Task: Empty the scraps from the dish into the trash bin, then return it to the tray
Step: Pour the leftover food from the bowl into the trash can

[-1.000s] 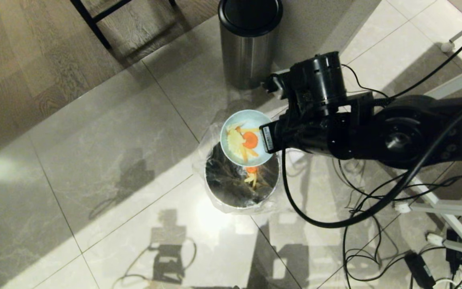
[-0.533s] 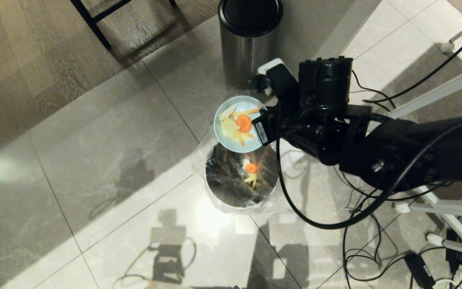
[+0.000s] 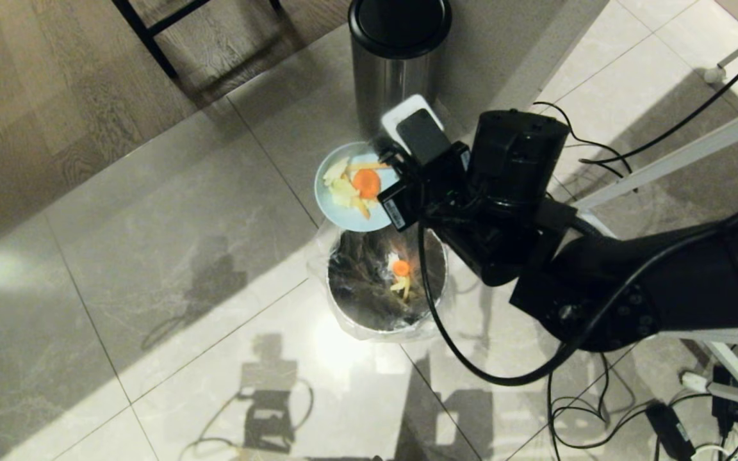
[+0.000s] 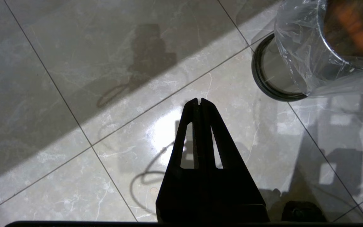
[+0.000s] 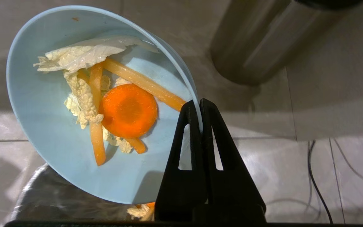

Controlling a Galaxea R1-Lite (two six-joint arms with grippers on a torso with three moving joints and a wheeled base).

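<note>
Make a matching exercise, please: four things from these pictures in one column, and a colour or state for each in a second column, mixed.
Column one:
1. bowl
2. small bin
3. tall bin
4. left end effector

Column two:
A. lined with a clear plastic bag
B. shut, holding nothing, above the floor tiles
C. pale blue, tilted, gripped at the rim by the right end effector
D. steel body with a black domed lid

Right pairs: 1-C, 2-A, 3-D, 4-B

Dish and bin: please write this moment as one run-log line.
right gripper: shut on dish rim | scraps: some in dish | trash bin: below | left gripper: shut, idle
</note>
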